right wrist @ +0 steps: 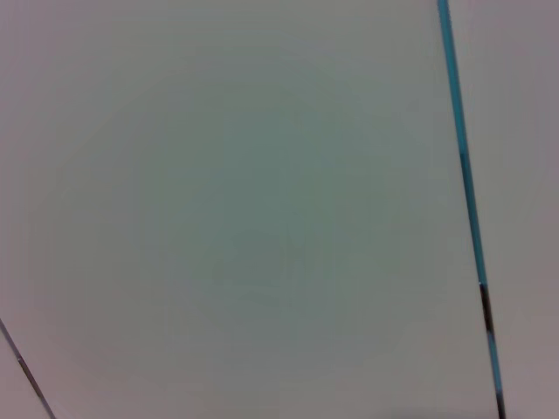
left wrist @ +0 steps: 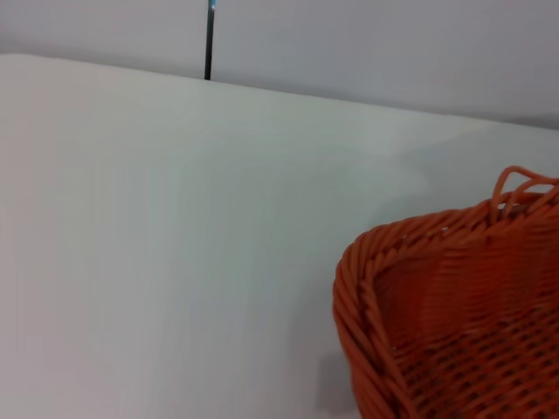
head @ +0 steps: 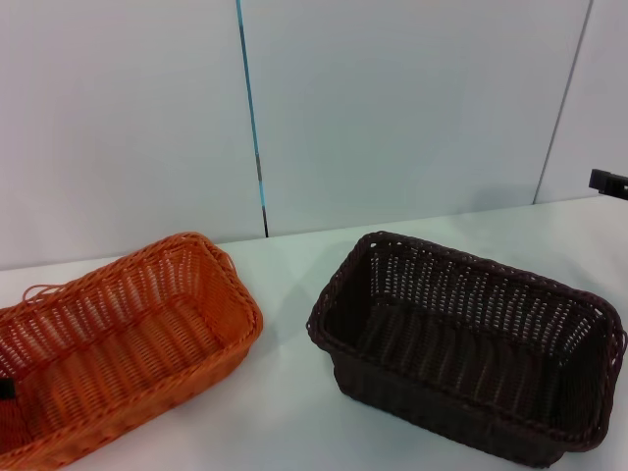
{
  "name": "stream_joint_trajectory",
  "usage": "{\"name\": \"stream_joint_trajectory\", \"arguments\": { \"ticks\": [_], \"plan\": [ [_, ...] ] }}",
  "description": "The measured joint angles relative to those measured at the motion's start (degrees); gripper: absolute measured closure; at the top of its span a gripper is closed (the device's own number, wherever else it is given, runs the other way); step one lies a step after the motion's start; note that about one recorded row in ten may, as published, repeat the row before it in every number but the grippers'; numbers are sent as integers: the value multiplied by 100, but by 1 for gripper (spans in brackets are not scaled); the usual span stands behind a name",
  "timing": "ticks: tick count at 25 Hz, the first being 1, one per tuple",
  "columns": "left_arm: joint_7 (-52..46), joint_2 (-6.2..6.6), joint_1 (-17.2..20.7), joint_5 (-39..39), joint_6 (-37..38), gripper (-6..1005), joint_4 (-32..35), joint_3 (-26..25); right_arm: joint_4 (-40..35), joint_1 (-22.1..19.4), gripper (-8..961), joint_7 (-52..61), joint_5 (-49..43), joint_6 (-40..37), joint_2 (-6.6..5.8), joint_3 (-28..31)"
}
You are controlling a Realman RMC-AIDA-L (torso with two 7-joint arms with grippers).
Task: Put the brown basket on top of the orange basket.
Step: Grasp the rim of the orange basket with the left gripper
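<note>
The orange basket (head: 118, 339) lies on the white table at the left, open side up, with a loose strand at its far left corner. That corner of the orange basket (left wrist: 454, 314) takes up the lower right of the left wrist view. The brown basket (head: 466, 339) stands apart to the right, also open side up, with a strip of bare table between the two. A dark sliver of my left gripper (head: 5, 389) shows at the left edge, over the orange basket's near side. A dark bit of my right gripper (head: 608, 182) shows at the right edge, well above the brown basket.
The white table (head: 294, 392) runs back to a pale panelled wall (head: 392, 108) with a blue seam (head: 250, 108). The right wrist view shows only that wall (right wrist: 244, 209) and a blue seam (right wrist: 467, 192).
</note>
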Motion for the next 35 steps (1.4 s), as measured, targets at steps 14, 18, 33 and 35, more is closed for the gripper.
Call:
{"name": "stream_joint_trajectory", "arguments": {
  "ticks": [14,18,33,35],
  "plan": [
    [-184,-17,-23,67,-4,222,9,-4,-25,10,187,-4,0,-21,0,0],
    [-235,-14,-23,67,2,445,13,-4,-33,10,187,-4,0,-26,0,0],
    [-234,42,-59,65,-48,796,130,-17,-43,17,188,-4,2,-56,0,0],
    [-233,45,-59,65,-53,797,143,-8,-44,17,188,-4,2,-56,0,0]
  ]
}}
